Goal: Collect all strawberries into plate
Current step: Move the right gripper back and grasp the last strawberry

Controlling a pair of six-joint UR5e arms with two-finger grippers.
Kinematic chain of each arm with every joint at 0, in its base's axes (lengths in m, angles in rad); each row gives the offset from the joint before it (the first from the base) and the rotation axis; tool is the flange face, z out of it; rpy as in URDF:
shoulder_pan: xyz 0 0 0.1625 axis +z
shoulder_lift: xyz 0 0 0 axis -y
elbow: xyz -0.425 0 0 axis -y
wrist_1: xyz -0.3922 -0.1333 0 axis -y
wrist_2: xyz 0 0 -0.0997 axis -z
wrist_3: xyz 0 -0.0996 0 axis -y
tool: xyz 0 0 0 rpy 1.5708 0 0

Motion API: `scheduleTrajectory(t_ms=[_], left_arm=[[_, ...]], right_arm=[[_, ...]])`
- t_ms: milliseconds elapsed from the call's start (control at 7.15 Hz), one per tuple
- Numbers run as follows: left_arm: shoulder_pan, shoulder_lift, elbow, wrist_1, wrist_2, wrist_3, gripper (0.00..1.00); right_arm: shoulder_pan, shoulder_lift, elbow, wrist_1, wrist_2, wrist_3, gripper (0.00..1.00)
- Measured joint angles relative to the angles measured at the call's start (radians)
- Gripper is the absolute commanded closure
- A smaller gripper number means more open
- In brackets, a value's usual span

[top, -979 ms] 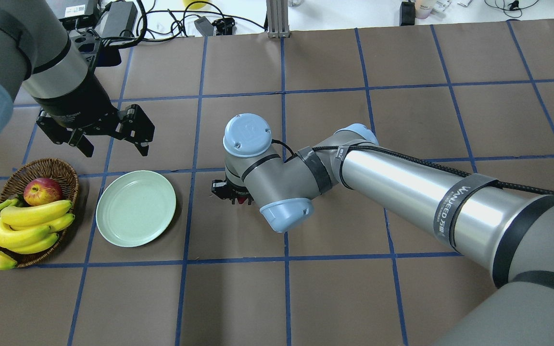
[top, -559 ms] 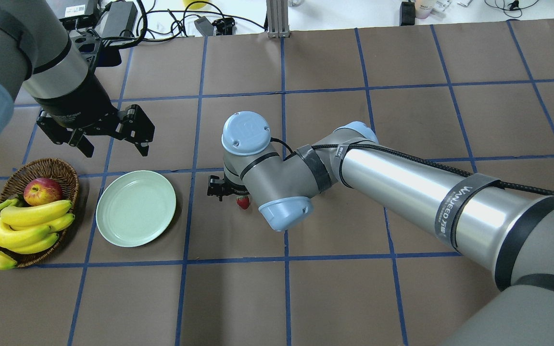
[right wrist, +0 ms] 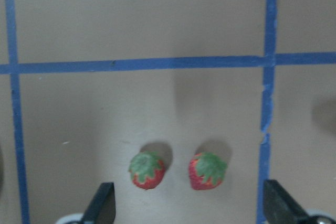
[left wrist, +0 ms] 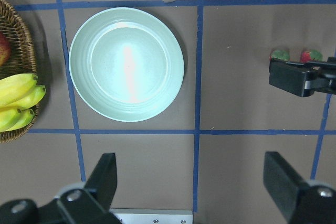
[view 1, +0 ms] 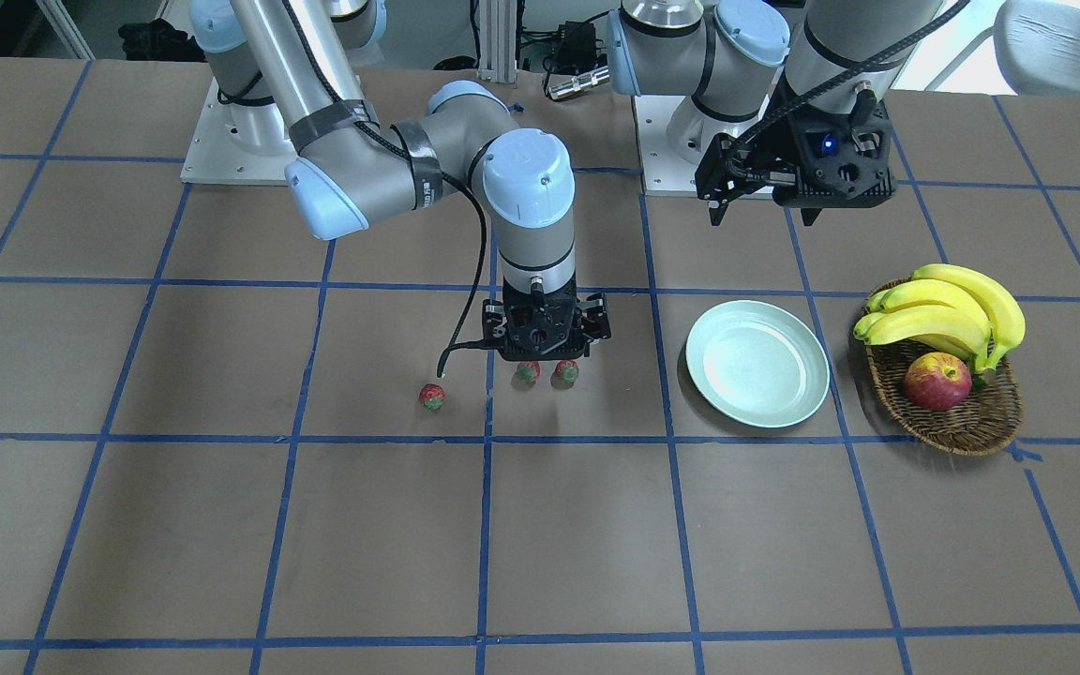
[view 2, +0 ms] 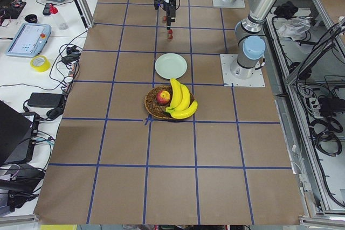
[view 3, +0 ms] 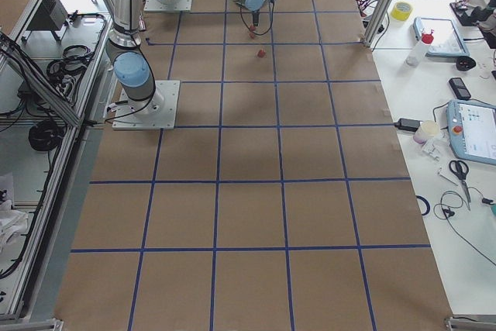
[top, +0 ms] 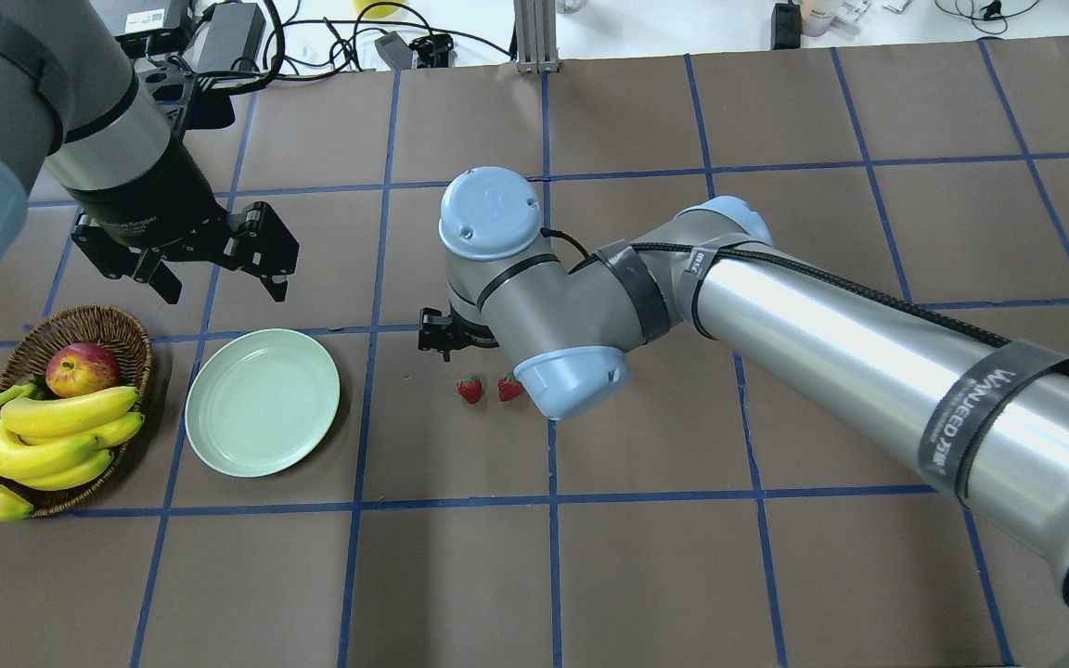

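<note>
- We saw a brown table (top: 646, 575) divided into squares by blue tape lines (top: 548, 501).
- The right arm (top: 822, 325) reached in over the middle of the table. Its right gripper (view 1: 545, 358) hung released, fingers spread wide and grasping nothing, just above two of the berries.
- The left gripper (top: 224, 291) hovered beyond the far side of the plate, likewise released and empty.
- A wicker basket (top: 131, 336) stood left of the table's middle, just beside the plate.
- The plate (top: 263, 403), pale green and bare, lay between the basket and the strawberries, apart from the berries.
- Yellow bananas (top: 61, 436) lay across the basket's near rim.
- A red apple (top: 82, 368) sat in the basket, behind the bananas.
- We counted three strawberries, all on the table and none in the plate. The left strawberry (top: 470, 389) and the middle strawberry (top: 508, 387) lay close together without touching. The right strawberry (view 1: 431, 397) lay apart, farther right.
</note>
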Motion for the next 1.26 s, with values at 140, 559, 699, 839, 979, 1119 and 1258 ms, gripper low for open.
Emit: scheduleTrajectory(t_ms=[140,559,699,839,979,1119,1258], left_arm=[[0.000,-0.001,0.000,0.000,0.000,0.000,0.00],[0.000,-0.001,0.000,0.000,0.000,0.000,0.00],[0.000,-0.001,0.000,0.000,0.000,0.000,0.00],[0.000,-0.001,0.001,0.000,0.000,0.000,0.00],[0.000,-0.001,0.001,0.000,0.000,0.000,0.00],[0.000,-0.001,0.001,0.001,0.000,0.000,0.00],[0.000,-0.001,0.001,0.001,0.000,0.000,0.00]], right_arm=[[-0.041,-0.018,0.023,0.022,-0.027,-0.037,0.00],[-0.107,-0.009,0.095,0.017,-0.112,-0.056,0.12],[-0.120,0.003,0.100,0.014,-0.130,-0.055,0.19],[-0.127,0.018,0.103,-0.002,-0.139,-0.054,0.21],[-0.130,0.037,0.105,-0.029,-0.144,-0.054,0.27],[-0.130,0.053,0.105,-0.047,-0.152,-0.054,0.43],[-0.131,0.061,0.106,-0.055,-0.165,-0.053,0.72]])
